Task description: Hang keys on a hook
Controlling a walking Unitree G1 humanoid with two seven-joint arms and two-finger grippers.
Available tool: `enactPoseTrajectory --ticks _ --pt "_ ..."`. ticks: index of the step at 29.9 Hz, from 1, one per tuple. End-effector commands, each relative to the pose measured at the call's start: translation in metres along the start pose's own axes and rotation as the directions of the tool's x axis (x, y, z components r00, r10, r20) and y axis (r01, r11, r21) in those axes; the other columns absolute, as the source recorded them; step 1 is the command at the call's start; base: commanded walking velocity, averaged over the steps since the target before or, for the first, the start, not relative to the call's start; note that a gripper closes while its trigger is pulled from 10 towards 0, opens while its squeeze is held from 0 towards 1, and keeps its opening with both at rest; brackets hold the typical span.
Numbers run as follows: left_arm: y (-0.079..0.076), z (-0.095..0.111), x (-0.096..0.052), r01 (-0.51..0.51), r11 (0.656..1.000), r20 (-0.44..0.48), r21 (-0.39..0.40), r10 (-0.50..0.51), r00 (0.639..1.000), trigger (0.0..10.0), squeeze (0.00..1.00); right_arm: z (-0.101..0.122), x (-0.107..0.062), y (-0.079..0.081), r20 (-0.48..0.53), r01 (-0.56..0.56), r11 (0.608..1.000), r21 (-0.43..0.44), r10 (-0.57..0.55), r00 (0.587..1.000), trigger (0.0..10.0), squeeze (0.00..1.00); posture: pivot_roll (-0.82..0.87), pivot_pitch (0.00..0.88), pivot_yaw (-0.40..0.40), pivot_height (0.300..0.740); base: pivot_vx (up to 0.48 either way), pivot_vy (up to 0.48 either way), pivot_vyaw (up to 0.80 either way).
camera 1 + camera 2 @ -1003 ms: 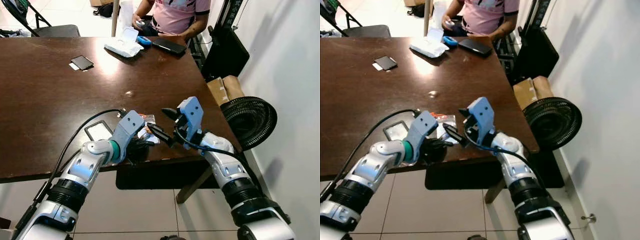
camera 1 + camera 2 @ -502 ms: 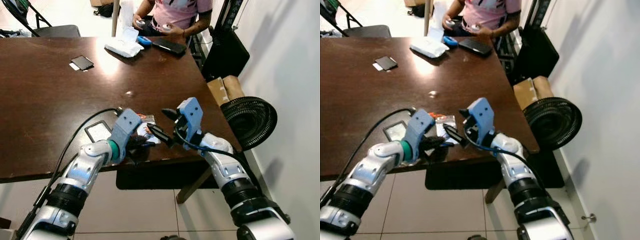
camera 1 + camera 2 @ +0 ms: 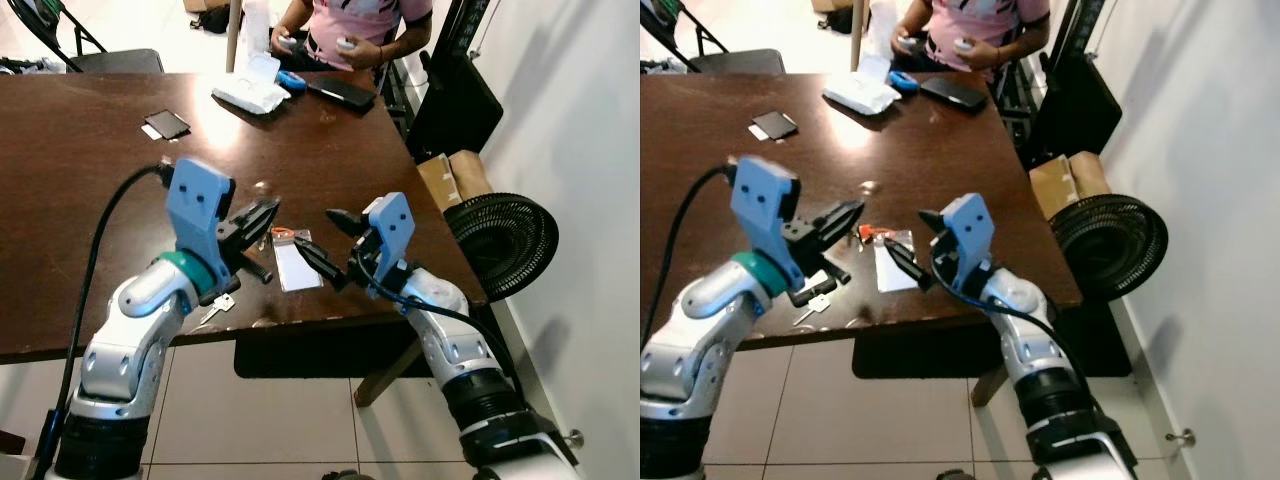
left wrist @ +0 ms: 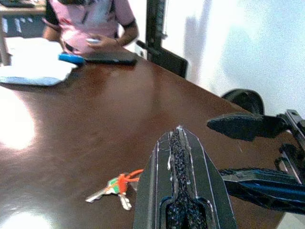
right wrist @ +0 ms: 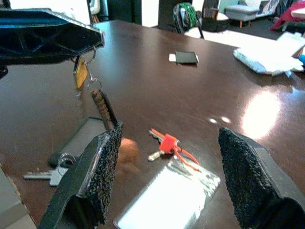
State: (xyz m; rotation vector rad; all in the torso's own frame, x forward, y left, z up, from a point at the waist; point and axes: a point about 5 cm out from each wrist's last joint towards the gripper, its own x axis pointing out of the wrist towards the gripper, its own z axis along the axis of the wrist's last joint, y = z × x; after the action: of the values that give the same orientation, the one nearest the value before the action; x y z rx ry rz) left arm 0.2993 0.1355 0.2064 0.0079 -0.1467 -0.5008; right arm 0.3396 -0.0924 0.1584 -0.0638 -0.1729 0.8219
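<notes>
While no hook can be made out anywhere around it, the large dark brown wooden worktop point(image 3: 90, 180) carries everything that matters. At its far edge a person in a pink shirt point(image 3: 360, 20) sits with a small device in each hand, beside a white folded packet point(image 3: 248, 95) and a black phone point(image 3: 341, 91); a small black card point(image 3: 165, 124) lies further along the far half.

Above the near edge, the left end effector point(image 3: 262, 215) hangs raised with its two black fingers pressed together. From the right wrist view a brass-coloured tag on a small ring point(image 5: 82, 74) dangles beneath them, so it seems to be pinching part of a key set, though what exactly is clamped I cannot tell. The right end effector point(image 3: 318, 240) hovers just beside it, nearer the worktop's near right corner, fingers spread wide and empty.

Below them, close to the near edge, lie a clear plastic card sleeve point(image 3: 296, 266), a bunch of keys with a red tag point(image 4: 116, 187) at the sleeve's far end, and a single silver key point(image 3: 217, 307) right at the near edge by a dark rectangular holder point(image 5: 78, 138).

The risks look plain. A thin pinch on a swinging ring could slip during carrying, dropping it off the near edge. The two end effectors sit close enough to clash if either swings. Also, the red-tagged bunch may be left behind.
</notes>
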Motion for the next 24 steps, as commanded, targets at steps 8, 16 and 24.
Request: enactPoseTrajectory --ticks 8,16,24 --pt "-0.001 0.005 -0.002 -0.099 0.99 0.013 0.104 0.098 0.995 10.0 0.0 0.01 -0.001 0.001 0.059 0.059 0.998 0.011 -0.059 0.996 10.0 0.0 0.05 0.051 0.032 0.74 0.0 0.0 0.0" --pt "-0.007 -0.001 -0.011 -0.103 0.988 0.007 0.117 0.102 0.995 10.0 0.0 0.024 -0.009 0.011 0.124 0.108 0.993 0.043 -0.113 0.986 10.0 0.0 0.05 0.057 0.024 0.74 0.0 0.0 0.0" --pt "-0.008 0.001 -0.007 -0.118 0.986 0.02 0.115 0.116 0.993 10.0 0.0 0.029 -0.011 0.015 0.143 0.161 0.982 0.096 -0.173 0.974 10.0 0.0 0.04 0.054 0.025 0.74 0.0 0.0 0.0"
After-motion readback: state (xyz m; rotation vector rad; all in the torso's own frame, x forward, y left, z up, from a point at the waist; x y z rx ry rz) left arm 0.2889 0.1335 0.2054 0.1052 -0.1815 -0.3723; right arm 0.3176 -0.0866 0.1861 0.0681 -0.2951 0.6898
